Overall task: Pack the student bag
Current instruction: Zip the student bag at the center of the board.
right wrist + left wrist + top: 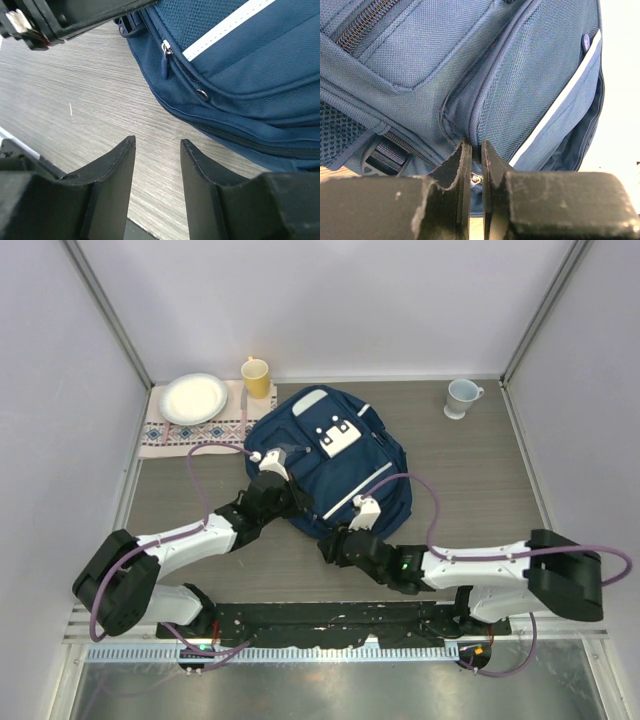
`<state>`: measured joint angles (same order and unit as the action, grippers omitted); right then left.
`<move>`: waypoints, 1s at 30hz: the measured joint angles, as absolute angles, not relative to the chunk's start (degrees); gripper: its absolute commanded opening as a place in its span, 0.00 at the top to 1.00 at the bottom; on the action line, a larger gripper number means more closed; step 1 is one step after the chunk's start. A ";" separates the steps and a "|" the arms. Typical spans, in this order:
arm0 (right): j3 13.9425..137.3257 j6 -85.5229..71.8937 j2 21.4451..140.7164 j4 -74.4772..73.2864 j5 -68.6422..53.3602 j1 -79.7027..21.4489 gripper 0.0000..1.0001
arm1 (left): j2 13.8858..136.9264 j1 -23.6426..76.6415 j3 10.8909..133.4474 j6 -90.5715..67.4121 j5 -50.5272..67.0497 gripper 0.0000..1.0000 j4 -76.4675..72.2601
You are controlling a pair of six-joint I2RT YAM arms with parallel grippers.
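A grey wooden table [470,500] between pale walls is carrying the student bag [340,465], which is lying flat near the middle with its white buckled flap facing up. The left gripper [476,155] is pinching a fold of blue fabric [476,178] on the bag's left part, its fingers almost together. The right gripper [156,150] is hovering over the table just beside the bag's near edge, its fingers apart and holding nothing.

One student bag [335,455] is lying mid-frame. Two cups are standing along the top: a yellow cup [256,377] left of centre, a white cup [460,398] at right. One plate [193,398] is sitting on one patterned cloth [160,438], upper left.
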<state>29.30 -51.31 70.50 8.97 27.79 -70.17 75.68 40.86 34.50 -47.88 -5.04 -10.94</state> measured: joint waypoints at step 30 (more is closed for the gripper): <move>41.28 -54.87 89.69 11.60 40.99 -70.02 0.64 | 74.94 40.80 34.33 -48.07 -4.93 0.94 -10.92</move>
<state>41.28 -54.87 89.69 11.60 40.99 -70.02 74.94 40.80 34.33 -48.07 -4.93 -10.92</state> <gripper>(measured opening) 0.358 0.124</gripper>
